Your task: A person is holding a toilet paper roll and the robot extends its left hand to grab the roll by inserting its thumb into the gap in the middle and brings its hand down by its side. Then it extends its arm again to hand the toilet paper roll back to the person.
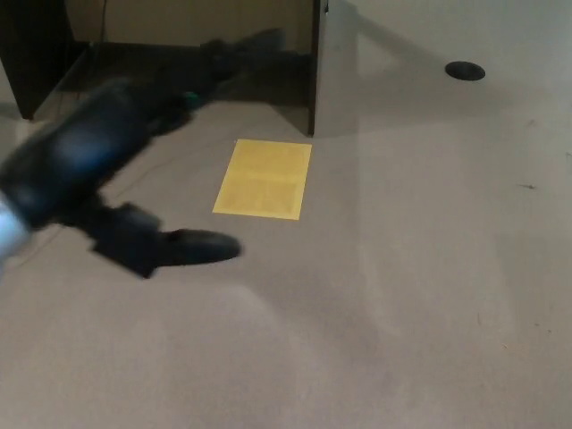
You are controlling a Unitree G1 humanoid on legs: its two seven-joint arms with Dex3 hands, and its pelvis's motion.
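Black left robot hand (116, 170) spread wide, holding nothing.

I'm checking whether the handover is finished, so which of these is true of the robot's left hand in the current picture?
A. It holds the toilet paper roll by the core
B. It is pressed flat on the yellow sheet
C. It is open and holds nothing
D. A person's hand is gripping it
C: the left hand shows its thumb and fingers spread apart with nothing between them, and neither a roll nor a person appears in the head view.
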